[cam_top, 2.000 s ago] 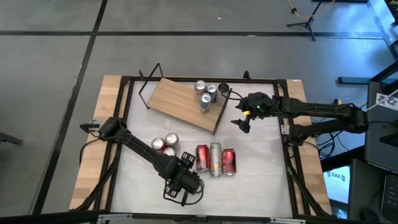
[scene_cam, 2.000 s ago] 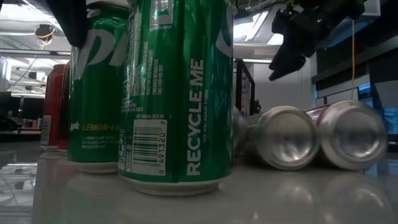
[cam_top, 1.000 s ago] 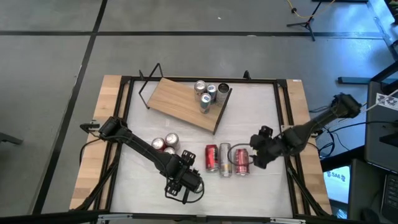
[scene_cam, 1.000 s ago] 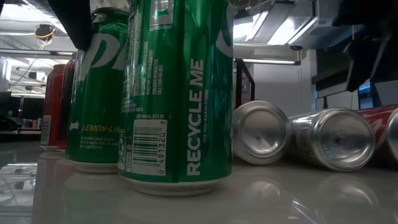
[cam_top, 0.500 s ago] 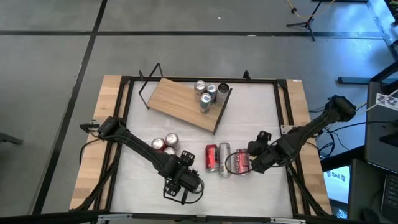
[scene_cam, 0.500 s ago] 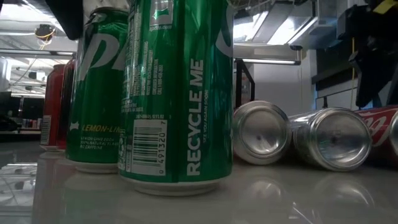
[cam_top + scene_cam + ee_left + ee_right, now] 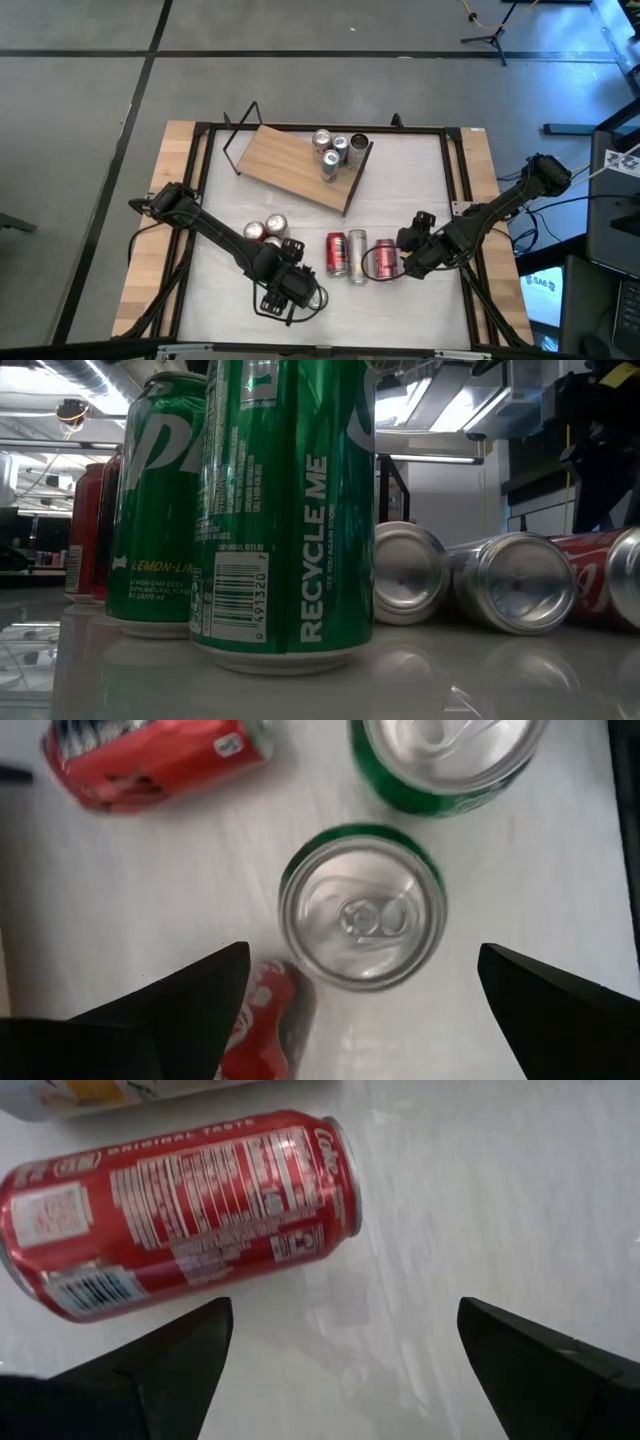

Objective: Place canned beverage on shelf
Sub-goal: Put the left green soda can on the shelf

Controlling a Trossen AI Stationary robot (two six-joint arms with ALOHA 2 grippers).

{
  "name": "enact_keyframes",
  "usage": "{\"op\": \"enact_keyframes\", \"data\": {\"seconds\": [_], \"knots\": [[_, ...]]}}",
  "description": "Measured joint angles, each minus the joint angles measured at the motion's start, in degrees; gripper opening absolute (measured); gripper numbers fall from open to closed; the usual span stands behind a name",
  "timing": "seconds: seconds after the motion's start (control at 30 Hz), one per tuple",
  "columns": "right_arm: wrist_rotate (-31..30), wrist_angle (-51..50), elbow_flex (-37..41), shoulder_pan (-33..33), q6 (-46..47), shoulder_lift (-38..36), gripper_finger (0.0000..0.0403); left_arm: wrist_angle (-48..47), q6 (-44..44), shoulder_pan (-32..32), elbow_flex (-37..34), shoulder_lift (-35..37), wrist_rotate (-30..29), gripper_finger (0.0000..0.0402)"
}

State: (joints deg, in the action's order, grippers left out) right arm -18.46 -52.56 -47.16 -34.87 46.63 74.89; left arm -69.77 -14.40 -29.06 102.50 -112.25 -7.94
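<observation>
Right gripper [image 7: 398, 262] is hanging wide open, empty, just beside a lying red can [image 7: 180, 1205] of smooth printed metal; left gripper [image 7: 360, 990] is gaping over an upright green can [image 7: 362, 908]. Since a moment ago the lying cans are sitting slightly further left. Wooden shelf [image 7: 290, 165] is standing at the table's far side, holding four upright cans [image 7: 333, 150].

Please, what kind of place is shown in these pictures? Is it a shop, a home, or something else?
Probably a robotics lab or test workshop, not a shop. A framed work table stands on a bare grey floor marked with dark lines, a small wooden shelf carries a few cans, and a stand's legs show beyond it.
</observation>
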Motion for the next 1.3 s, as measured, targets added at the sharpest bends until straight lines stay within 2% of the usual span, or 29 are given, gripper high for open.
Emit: {"op": "enact_keyframes", "data": {"seconds": [0.17, 0.53, 1.3], "knots": [[0.00, 0.14, 0.00, 0.00, 0.00, 0.00, 0.0381, -0.19, -6.09, 0.37, 0.00, 0.00, 1.84, 0.0380], [0.00, 0.43, 0.02, 0.00, -0.02, 0.00, 0.0381, 0.86, -17.02, 0.66, 0.00, -0.07, 1.84, 0.0379], [0.02, 0.60, 0.02, 0.00, 0.00, 0.00, 0.0381, 1.87, -22.91, 0.50, 0.00, -1.05, -0.80, 0.0379]]}}
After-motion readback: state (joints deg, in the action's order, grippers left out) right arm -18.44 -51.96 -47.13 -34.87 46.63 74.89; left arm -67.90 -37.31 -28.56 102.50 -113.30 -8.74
